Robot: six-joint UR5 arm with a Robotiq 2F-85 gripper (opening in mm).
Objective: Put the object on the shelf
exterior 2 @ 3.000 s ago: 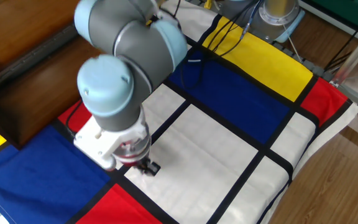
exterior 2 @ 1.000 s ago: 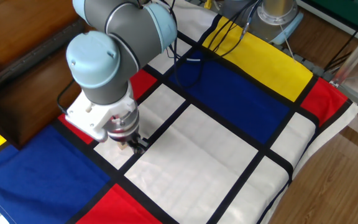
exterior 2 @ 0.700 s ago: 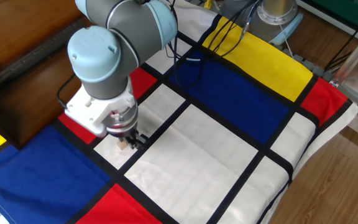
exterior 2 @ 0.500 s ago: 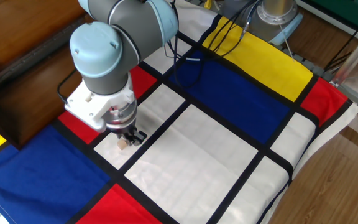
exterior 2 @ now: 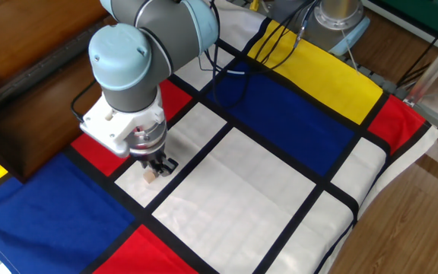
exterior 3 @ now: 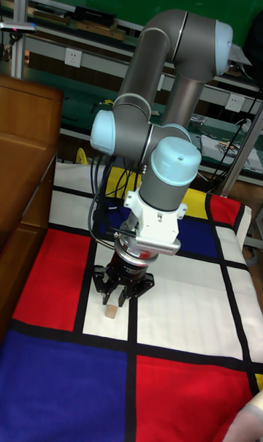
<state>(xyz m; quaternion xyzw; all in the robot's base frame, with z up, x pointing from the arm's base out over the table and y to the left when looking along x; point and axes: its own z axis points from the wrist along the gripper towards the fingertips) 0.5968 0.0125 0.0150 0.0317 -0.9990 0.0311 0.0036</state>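
Observation:
The object (exterior 2: 150,176), a tiny pale tan cube, lies on a white cell of the patterned cloth. It also shows in the tall fixed view as the object (exterior 3: 111,311), just below the black fingertips. My gripper (exterior 2: 161,165) points straight down right over it and slightly to its right. The fingers (exterior 3: 128,294) look spread in the tall fixed view, and the cube sits under them, not between them. The dark brown shelf (exterior 2: 29,99) stands along the table's left side, and the shelf (exterior 3: 20,172) fills the left edge of the tall fixed view.
A cloth of red, blue, yellow and white cells with black bands (exterior 2: 280,152) covers the table. Black cables (exterior 2: 238,72) trail across the blue cell behind the arm. The robot base (exterior 2: 339,19) stands at the far edge. The cloth's edge (exterior 2: 371,205) drops to a wooden floor.
The arm swung from the lower white cell up and left toward the shelf side, then its wrist rose slightly. The cube came into view below the fingertips and has barely shifted.

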